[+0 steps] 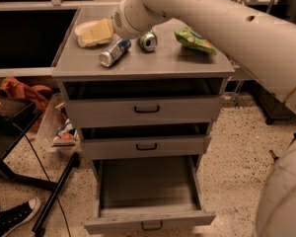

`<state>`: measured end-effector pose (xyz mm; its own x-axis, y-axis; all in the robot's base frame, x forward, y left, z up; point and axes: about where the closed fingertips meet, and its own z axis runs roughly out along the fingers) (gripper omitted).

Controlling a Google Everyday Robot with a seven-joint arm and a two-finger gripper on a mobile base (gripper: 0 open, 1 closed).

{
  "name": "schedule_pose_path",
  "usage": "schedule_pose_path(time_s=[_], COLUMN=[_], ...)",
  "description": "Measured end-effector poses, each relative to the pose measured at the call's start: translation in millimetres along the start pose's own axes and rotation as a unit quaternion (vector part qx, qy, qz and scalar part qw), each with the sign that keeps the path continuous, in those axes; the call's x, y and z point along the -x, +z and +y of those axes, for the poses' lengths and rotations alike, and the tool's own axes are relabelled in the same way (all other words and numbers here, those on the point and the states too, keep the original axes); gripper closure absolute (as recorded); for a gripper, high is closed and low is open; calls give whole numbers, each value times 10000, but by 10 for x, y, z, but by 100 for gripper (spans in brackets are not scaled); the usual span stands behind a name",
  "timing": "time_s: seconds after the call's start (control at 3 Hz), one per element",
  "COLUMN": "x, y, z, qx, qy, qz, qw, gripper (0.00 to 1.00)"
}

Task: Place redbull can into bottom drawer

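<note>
The redbull can (114, 52) lies on its side on top of the grey cabinet (138, 65), left of middle, its silver end facing front-left. My gripper (95, 32) is a pale yellow shape at the end of the white arm. It hangs over the cabinet's back left, just behind and left of the can and apart from it. The bottom drawer (148, 186) is pulled fully out at the base of the cabinet. Its inside is bare, and the dark handle (152, 225) shows on its front.
A green can (148, 40) lies on its side right of the redbull can. A green snack bag (195, 39) lies at the right. A white bowl (82, 28) sits partly under my gripper. The two upper drawers are slightly open. A stand, a shoe and clutter lie on the floor at left.
</note>
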<state>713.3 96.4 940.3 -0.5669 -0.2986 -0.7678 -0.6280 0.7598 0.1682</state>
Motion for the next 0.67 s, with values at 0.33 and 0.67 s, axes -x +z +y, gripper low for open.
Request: schedule_pose_path(time_s=[0.33,0.67], x=[-14,2], y=[258,482], z=[-192,-345], qx=[-156,-443], qy=[291,551], qz=[77,208], qw=[9994,9973], gripper=[0,0])
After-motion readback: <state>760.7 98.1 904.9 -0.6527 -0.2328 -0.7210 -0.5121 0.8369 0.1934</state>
